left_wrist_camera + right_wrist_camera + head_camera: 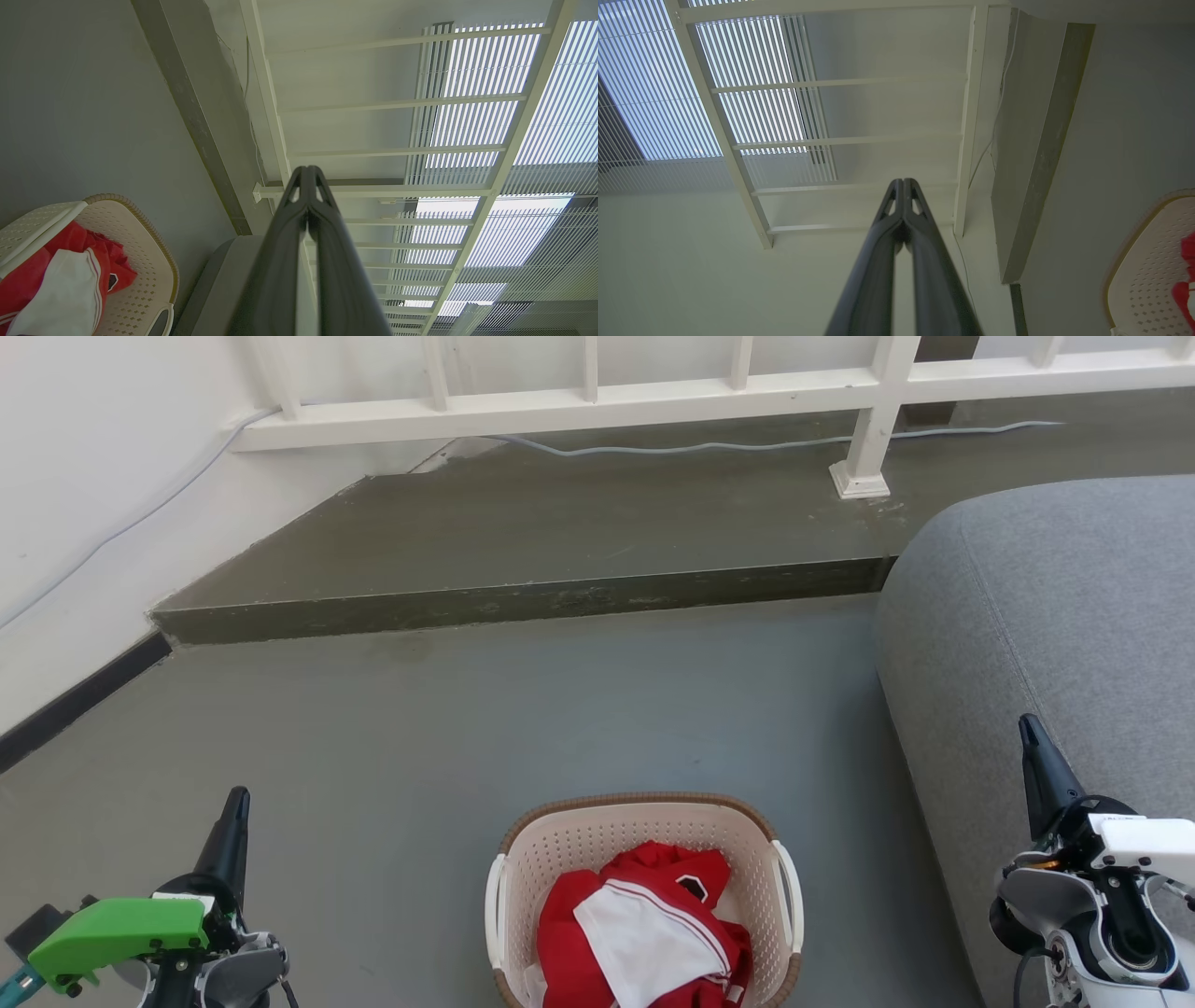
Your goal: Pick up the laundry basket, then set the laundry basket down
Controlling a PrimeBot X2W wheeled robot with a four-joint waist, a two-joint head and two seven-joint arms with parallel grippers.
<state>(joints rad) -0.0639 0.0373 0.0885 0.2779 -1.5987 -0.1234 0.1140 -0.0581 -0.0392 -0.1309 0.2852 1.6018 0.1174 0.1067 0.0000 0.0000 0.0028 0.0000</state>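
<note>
Laundry basket [597,845] on floor [467,728] at 6 o'clock. Left fingers [229,840] at 8, right fingers [1041,770] at 4, both closed, empty. Best opened first, then lowered onto both side handles [792,896] evenly.

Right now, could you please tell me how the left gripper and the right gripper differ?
The left gripper carries a green part behind its fingers; the right gripper has a white housing there. The left gripper shows against the grey floor, the right gripper against the grey sofa. Both have their fingers shut on nothing and stand apart from the laundry basket between them.
</note>
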